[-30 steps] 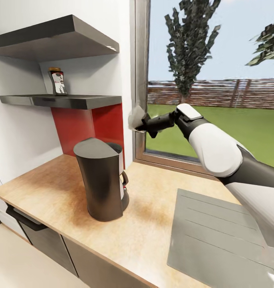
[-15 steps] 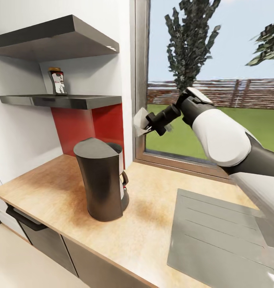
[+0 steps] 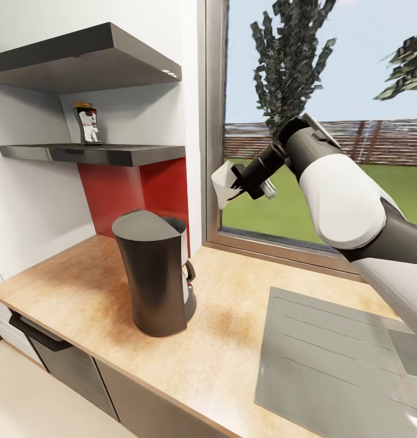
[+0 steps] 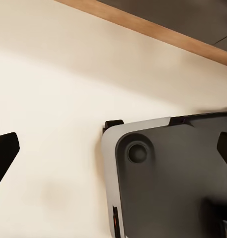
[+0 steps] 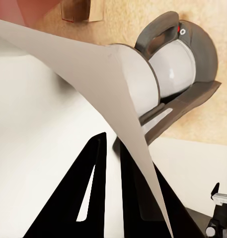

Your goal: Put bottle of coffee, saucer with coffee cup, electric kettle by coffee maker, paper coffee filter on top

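Right end effector [image 3: 236, 184]: raised in front of the window, above and to the right of the coffee maker; clenched on the filter, its two dark fingers [image 5: 93, 193] pinching the paper.
Filter [image 3: 224, 184]: pale paper held in the air, well apart from the coffee maker's top; in the right wrist view the filter [image 5: 68, 114] spreads wide and hides much of the surface below.
Coffee maker [image 3: 154, 277]: dark, upright on the surface near the red backsplash; the head view shows its closed lid and side, the right wrist view shows the coffee maker [image 5: 178, 69] from above, with a rounded white carafe and dark handle.
Coffee bottle [image 3: 88, 123]: upright on the lower shelf [image 3: 93, 153], high and left of the coffee maker; seen in the head view.
Left end effector [image 4: 113, 153]: dark fingertips at both picture edges, set wide apart, released, holding nothing; below it pale floor and a grey part of the robot's base [image 4: 173, 178].
Surface [image 3: 245, 304]: wooden, with a grey ribbed drainboard [image 3: 336, 365] at the right.
Surroundings: window [image 3: 330, 121] behind the arm, with trees, a fence and lawn; a second shelf above the first.
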Tool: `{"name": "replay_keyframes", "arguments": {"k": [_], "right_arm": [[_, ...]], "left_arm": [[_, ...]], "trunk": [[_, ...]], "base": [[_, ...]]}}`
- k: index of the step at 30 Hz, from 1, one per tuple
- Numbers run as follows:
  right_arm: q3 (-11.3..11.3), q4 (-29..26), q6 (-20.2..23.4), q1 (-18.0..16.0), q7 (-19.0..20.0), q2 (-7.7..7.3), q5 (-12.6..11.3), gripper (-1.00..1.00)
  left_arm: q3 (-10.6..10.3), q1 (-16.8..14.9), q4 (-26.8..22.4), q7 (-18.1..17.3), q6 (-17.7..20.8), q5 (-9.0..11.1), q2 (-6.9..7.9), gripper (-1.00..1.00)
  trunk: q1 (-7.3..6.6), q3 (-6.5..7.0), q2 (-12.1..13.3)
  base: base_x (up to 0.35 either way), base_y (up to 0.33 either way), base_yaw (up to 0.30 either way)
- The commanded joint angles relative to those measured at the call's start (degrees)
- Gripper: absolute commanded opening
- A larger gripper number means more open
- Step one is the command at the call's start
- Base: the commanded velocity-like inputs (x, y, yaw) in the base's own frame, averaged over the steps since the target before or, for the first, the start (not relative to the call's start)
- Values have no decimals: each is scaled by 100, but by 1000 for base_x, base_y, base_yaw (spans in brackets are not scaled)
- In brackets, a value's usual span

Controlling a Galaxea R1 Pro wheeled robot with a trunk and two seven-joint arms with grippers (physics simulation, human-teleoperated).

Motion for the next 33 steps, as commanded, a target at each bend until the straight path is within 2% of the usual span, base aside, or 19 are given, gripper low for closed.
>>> {"name": "replay_keyframes", "arguments": {"k": [1, 21, 33], "right_arm": [[-3, -12, 16, -3, -63, 2, -54, -100], [2, 18, -3, -4, -122, 2, -130, -100], [-3, 51, -3, -4, -121, 2, -131, -100]], "left_arm": [[46, -5, 4, -30, -12, -27, -1, 100], [53, -5, 8, -30, -12, -27, 1, 100], [53, -5, 41, -30, -12, -27, 2, 100]], "trunk": [[3, -12, -12], [3, -14, -12], [3, -70, -12]], "base": [[0, 0, 0], [0, 0, 3], [0, 0, 195]]}}
